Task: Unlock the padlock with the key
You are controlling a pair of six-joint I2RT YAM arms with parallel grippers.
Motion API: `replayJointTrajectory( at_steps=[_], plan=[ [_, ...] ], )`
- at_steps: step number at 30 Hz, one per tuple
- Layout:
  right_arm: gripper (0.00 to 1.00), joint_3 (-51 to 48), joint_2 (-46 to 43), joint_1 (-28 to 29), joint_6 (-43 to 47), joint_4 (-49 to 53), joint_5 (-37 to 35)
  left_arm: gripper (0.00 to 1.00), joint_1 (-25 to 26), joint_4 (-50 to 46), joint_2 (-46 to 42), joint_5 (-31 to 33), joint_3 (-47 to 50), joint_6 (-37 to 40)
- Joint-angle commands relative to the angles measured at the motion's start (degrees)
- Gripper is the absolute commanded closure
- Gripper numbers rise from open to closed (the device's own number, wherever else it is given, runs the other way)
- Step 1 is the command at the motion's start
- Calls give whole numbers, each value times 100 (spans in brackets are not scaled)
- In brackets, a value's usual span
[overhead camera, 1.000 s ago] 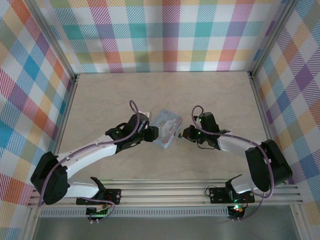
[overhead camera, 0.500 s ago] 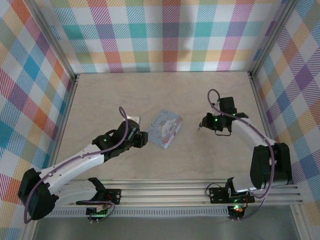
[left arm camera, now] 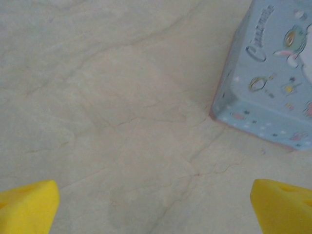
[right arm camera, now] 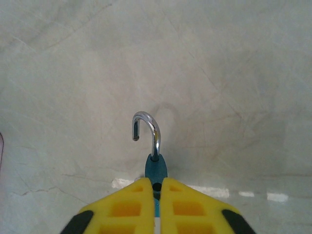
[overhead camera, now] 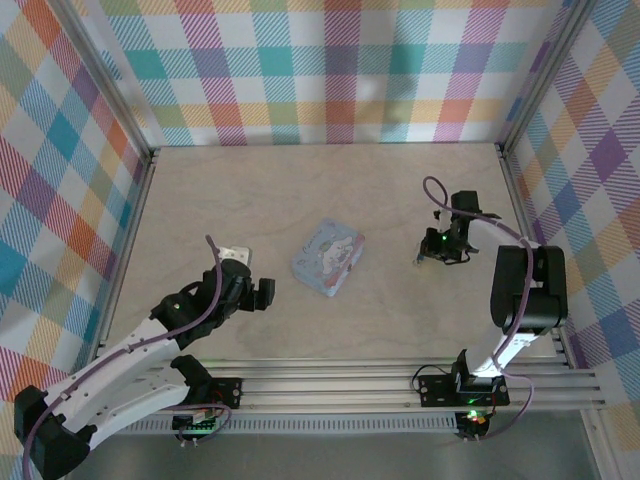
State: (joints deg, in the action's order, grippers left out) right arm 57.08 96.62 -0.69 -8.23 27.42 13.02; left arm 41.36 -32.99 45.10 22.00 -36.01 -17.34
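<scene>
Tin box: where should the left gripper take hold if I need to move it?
Probably its side walls, from above: the tin box lies flat, lid up, so only the low walls offer opposed faces. Span the narrower width. The left gripper is open, short of the nearest corner; whether it opens wide enough I cannot tell.

I backed my left gripper (overhead camera: 262, 296) off the tin box (overhead camera: 328, 258); my right gripper (right arm camera: 156, 184), pinching the padlock (right arm camera: 156, 166), swung right.

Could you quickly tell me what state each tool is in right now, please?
Left tool: open, holding nothing.
Right tool: closed on the padlock.
</scene>
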Motion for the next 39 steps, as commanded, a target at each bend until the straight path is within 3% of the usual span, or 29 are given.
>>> replayJointTrajectory(
  at_steps=[1,5,9,11,13,15,19,22,27,33,39],
  plan=[
    [77,42,-51,19,95,84,-1,0,-73,9,-133,135,107,-153],
    [55,8,-509,18,68,252,-14,0,-165,153,-250,301,179,-267],
    [40,-81,-1144,23,-15,446,-50,0,-413,179,-266,544,235,-480],
    [16,-220,-1630,16,-59,441,-61,0,-552,277,-253,538,244,-436],
    [0,-377,-2137,18,-91,387,-125,0,-599,573,-301,440,298,-71],
    [0,-595,-2706,24,-160,241,-289,0,-608,963,-397,405,381,441],
    [0,-1075,-4051,21,-355,-49,-775,0,-604,1163,-817,1253,220,610],
    [0,-1503,-4937,20,-293,-431,-1239,0,-616,1471,-1088,1396,206,1320],
    [0,-2440,-5974,23,-239,-1380,-1712,0,-713,1484,-621,1431,16,2069],
    [0,-3978,-6365,22,-265,-3322,-2109,0,-1352,1989,477,96,90,2353],
    [0,-4537,-5145,16,330,-4928,-2340,0,-2308,3299,1341,-1105,539,2185]
  ],
)
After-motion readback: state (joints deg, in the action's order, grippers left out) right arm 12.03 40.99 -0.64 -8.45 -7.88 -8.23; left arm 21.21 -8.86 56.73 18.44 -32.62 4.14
